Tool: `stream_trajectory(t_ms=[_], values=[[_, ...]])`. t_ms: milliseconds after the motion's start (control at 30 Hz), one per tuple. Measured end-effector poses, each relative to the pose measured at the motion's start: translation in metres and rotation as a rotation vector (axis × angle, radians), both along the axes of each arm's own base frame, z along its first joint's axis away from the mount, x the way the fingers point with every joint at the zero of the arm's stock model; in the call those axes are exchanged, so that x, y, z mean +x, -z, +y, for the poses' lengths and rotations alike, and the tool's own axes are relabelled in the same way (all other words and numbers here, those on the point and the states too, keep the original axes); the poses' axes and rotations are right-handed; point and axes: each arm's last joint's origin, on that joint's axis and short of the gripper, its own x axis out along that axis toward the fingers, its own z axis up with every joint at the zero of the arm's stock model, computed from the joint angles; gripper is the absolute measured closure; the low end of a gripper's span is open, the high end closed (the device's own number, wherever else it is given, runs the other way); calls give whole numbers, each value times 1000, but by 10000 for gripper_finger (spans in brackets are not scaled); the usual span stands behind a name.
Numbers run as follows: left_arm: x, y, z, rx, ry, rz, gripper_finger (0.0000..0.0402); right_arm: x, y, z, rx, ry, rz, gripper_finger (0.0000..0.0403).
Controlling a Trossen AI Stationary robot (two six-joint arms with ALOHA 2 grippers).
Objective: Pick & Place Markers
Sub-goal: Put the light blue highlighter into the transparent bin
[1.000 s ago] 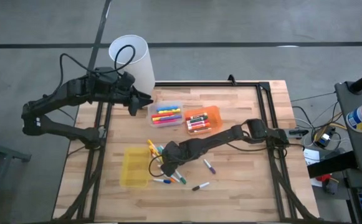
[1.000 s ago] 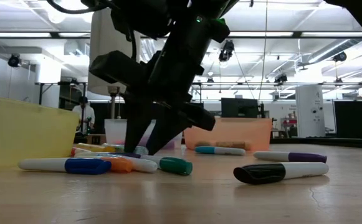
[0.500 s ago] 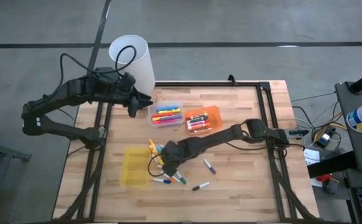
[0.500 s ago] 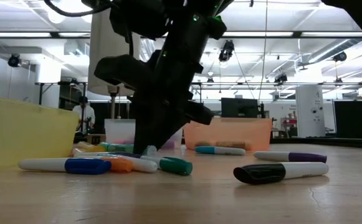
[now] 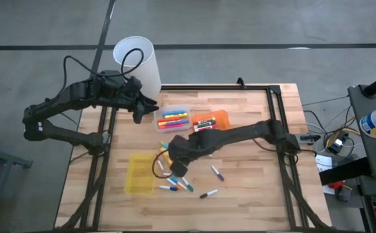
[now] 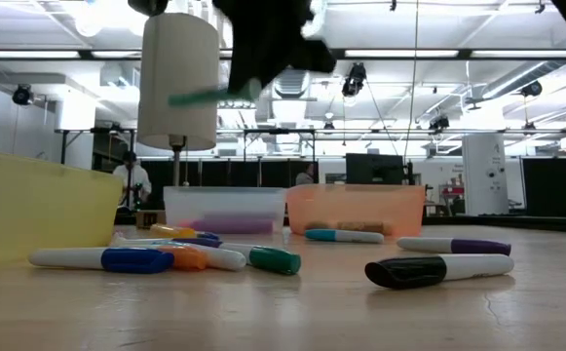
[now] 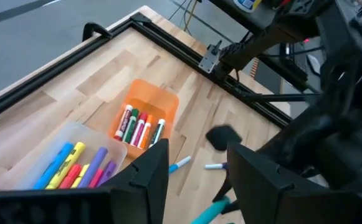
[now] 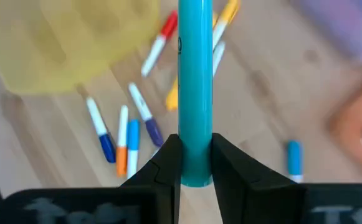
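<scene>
Wooden table (image 5: 252, 188) with scattered markers, one lifted clear of the pile.

Over the middle of the table, the right gripper (image 8: 195, 163) was clamped on a teal marker (image 8: 194, 87), holding it in the air above the loose markers (image 5: 178, 184) that lay on the wood beside the yellow tray (image 5: 138, 173). More markers sat sorted in the clear tray (image 5: 171, 119) and the orange tray (image 5: 219, 120) near the far edge. A purple-capped marker (image 5: 217, 173) and a black-capped one (image 5: 208, 193) lay a little apart from the pile. The left gripper (image 5: 143, 109) waited at the far left corner next to the white cylinder (image 5: 138, 59), its fingers (image 7: 148, 175) spread apart and holding nothing.
</scene>
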Motion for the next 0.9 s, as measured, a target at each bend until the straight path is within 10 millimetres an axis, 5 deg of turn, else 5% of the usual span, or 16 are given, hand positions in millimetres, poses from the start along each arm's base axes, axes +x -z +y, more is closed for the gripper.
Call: stream_trajectory(t_ms=[233, 633, 900], values=[[5, -12, 0, -8, 28, -135, 246, -22, -57, -9, -139, 51, -79, 347], [5, -59, -4, 97, 166, -603, 246, -105, -173, -35, -412, 119, -366, 347], [40, -51, 0, 76, 177, -619, 246, -134, -221, -43, -520, 113, -601, 347]])
